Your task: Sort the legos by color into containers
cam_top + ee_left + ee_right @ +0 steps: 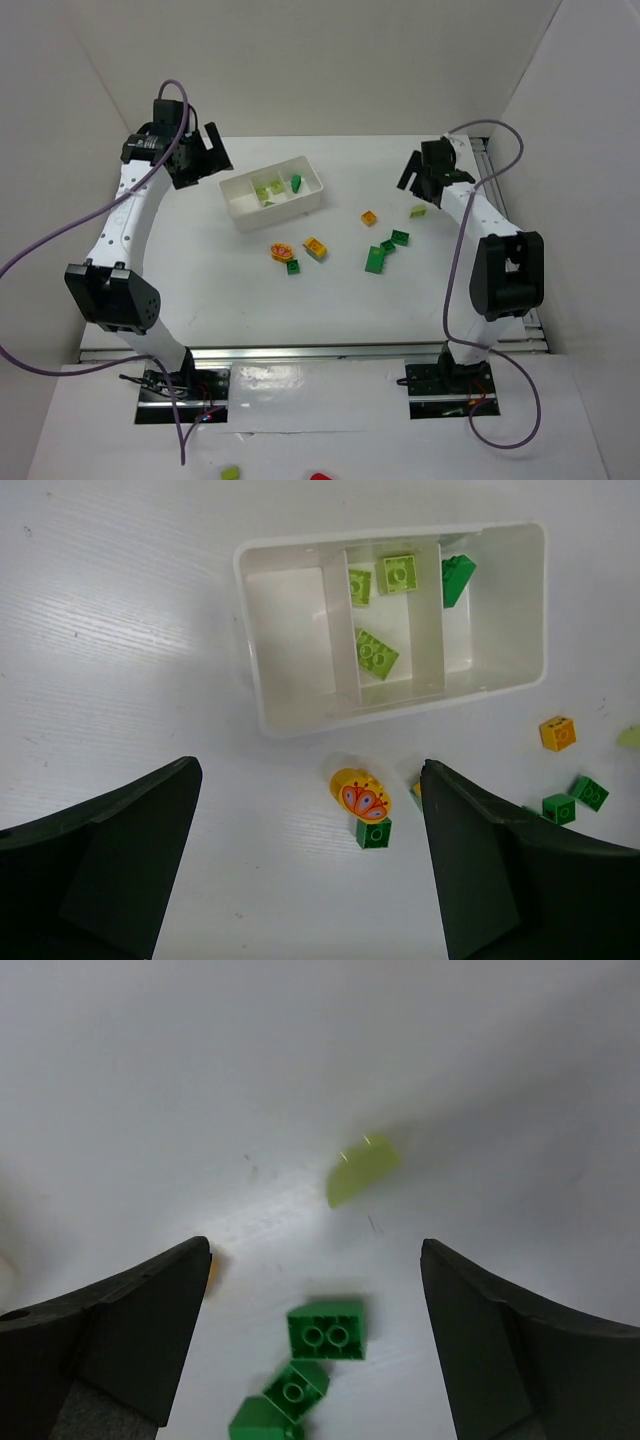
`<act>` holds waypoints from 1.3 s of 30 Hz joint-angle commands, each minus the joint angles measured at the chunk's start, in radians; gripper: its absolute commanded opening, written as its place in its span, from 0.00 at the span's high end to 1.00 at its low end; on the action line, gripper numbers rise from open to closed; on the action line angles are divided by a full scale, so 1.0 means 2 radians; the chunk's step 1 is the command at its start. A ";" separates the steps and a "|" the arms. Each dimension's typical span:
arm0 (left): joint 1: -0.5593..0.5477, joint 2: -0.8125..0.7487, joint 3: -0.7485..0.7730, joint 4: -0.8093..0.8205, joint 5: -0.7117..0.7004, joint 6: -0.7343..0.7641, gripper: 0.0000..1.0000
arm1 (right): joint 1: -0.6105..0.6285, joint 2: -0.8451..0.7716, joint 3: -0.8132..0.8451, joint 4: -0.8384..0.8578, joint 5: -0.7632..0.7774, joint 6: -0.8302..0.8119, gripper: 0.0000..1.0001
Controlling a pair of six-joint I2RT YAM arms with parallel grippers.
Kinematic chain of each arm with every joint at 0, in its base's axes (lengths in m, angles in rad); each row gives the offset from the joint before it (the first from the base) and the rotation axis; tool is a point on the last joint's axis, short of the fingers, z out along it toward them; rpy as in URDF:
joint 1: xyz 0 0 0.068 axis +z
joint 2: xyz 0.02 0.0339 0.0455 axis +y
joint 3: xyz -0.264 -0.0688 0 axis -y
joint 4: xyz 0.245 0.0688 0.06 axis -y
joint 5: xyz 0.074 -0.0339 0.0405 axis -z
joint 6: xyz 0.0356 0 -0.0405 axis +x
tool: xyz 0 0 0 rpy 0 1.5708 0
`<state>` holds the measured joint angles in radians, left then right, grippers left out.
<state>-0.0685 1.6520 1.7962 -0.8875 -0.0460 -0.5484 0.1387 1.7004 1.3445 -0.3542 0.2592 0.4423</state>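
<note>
The white tray [240, 213] stands at the back centre. Its middle compartment holds lime bricks [376, 652] and its right one a dark green brick [457, 578]; the left one is empty. My left gripper [208, 156] is open and empty, above the table left of the tray, its jaws wide apart [310, 772]. A yellow-orange butterfly piece [361, 795] and a small dark green brick [374, 832] lie near the tray. My right gripper [417, 176] is open and empty [315, 1250] over a lime piece [362, 1168] and three dark green bricks [327, 1328].
An orange brick [369, 218] and a yellow-orange brick [315, 247] lie mid-table. White walls enclose the table on three sides. Purple cables [40, 250] loop off both arms. A lime piece [231, 473] and a red piece [320, 477] lie off the table's front.
</note>
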 commanded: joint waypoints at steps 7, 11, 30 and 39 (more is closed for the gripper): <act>-0.009 0.007 0.015 0.010 0.002 0.011 0.00 | -0.036 0.048 -0.052 -0.015 -0.076 0.120 0.07; -0.009 0.002 0.005 0.010 -0.004 0.011 0.00 | -0.036 0.071 -0.041 -0.009 -0.044 0.135 0.10; -0.009 -0.008 -0.005 0.005 -0.018 0.016 0.00 | -0.026 0.191 0.082 -0.002 0.036 0.076 0.57; -0.009 -0.008 0.000 0.000 -0.028 0.016 0.00 | 0.053 0.135 0.086 -0.008 0.049 0.030 1.00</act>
<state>-0.0841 1.6718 1.7931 -0.8883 -0.0761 -0.5449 0.1436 2.0754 1.4803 -0.3729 0.3351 0.5568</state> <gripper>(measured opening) 1.000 0.347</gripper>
